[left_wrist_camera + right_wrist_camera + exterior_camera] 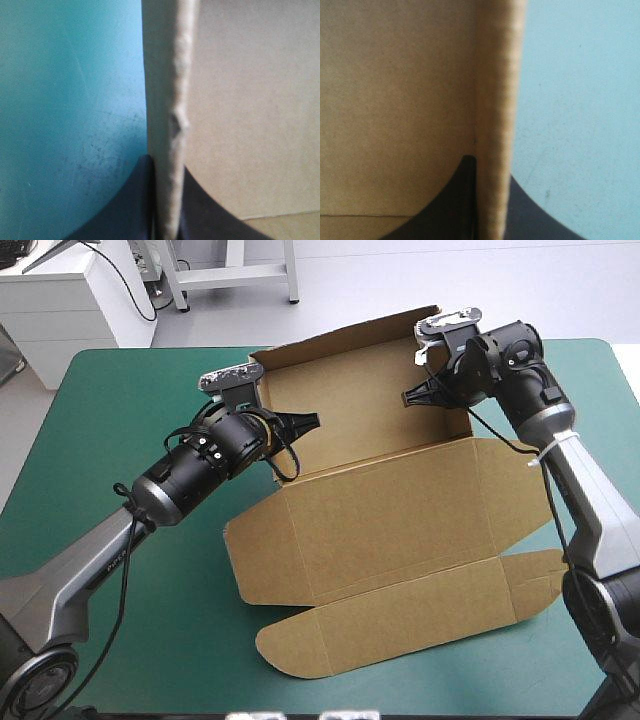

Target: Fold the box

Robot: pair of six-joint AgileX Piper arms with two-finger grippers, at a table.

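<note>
The box (390,510) — probably light, stiff board, best held by wall edges — is held up off the bench (130,410) at its far part, left end effector (313,421) clamped on its 9 o'clock wall, right end effector (406,397) on the 3 o'clock wall.

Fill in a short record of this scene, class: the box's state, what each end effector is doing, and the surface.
box: brown, walls raised at the far part, lid flat toward the near edge
left end effector: shut on the left wall
right end effector: shut on the right wall
surface: teal-green cover
</note>
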